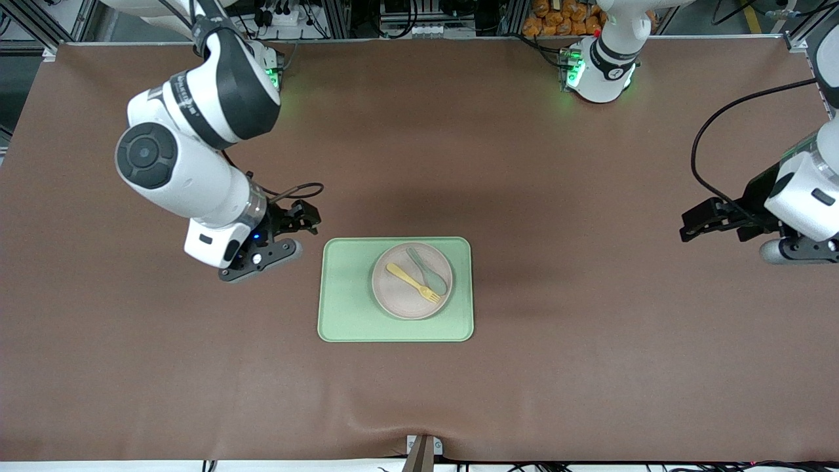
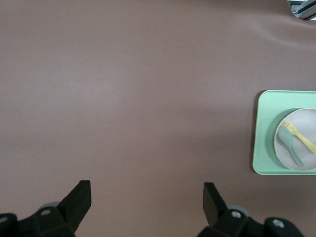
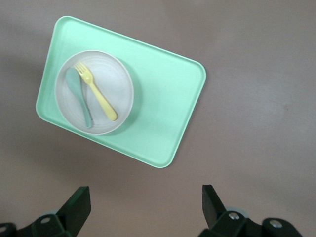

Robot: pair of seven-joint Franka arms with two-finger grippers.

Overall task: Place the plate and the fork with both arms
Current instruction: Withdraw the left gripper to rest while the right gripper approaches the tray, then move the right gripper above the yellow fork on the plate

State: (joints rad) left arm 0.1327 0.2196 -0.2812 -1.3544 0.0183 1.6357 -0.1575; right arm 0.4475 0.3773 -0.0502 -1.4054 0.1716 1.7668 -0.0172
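Plate (image 1: 411, 280): sits on the light-green tray (image 1: 347, 308), toward the end of the tray nearest the left arm's side of the table; fork and spoon lie on it.
Fork (image 1: 413, 283): pale yellow, lying diagonally on the plate, tines toward the front camera; the grey-green spoon (image 1: 429, 270) lies just beside it, the two crossing or touching near their heads.
My right gripper (image 1: 298, 226): fingers apart, nothing held, hovering over bare table just beside the tray at the right arm's end.
My left gripper (image 1: 698, 223): fingers apart, empty, over bare table well apart from the tray, toward the left arm's end.
Handling, plate: I judge it stiff and light, matte; the shallow rim is the only purchase, so I would pinch it at the edge.
Handling, fork: likely light, rigid plastic, lying flat and thin; I would take it across the mid-handle, clear of the spoon.
Hard to make out: whether fork and spoon actually touch; the left wrist view cuts off part of the tray and plate.
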